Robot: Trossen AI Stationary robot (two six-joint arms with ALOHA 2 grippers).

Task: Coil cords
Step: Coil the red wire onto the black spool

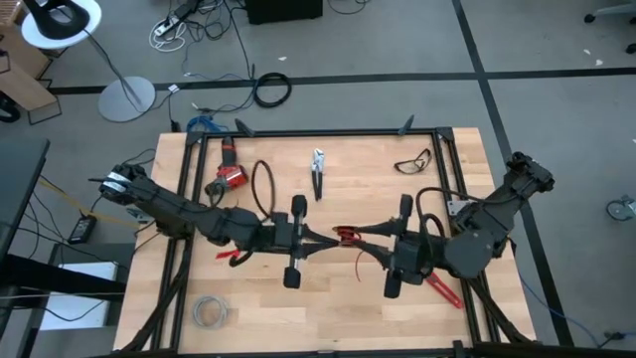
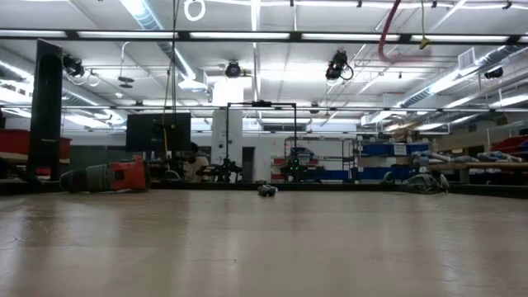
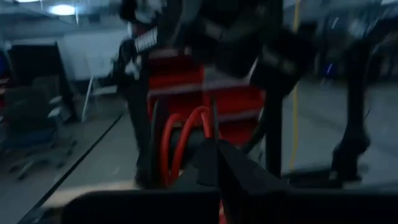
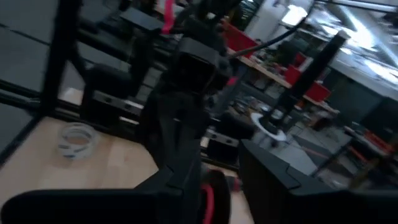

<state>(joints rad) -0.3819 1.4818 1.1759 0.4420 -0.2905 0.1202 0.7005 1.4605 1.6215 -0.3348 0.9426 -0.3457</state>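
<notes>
The red cord [image 1: 345, 236] is gathered into small loops above the middle of the table, held up between my two grippers. My left gripper [image 1: 333, 237] reaches in from the table's left and is shut on the loops [image 3: 181, 140]. My right gripper [image 1: 360, 235] comes from the right and is open, a finger on either side of the cord [image 4: 208, 198]. A loose red end [image 1: 363, 268] hangs down. The low view shows neither gripper nor the cord. My left gripper pinches the cord's loops near their lower part [image 3: 198, 163] between its two shut fingers, coming in roughly level from the table's left. Several strands pass through the hold. The loops stand above the fingertips, clear of the table. My right gripper: I cannot tell whether its fingers touch the cord.
On the table lie pliers [image 1: 318, 171], safety glasses [image 1: 413, 160], a red power tool [image 1: 231, 177] beside a black cable loop [image 1: 263, 185], a pale grey wire coil [image 1: 210, 312] near the front left, and red pieces [image 1: 231, 256] [image 1: 444, 291].
</notes>
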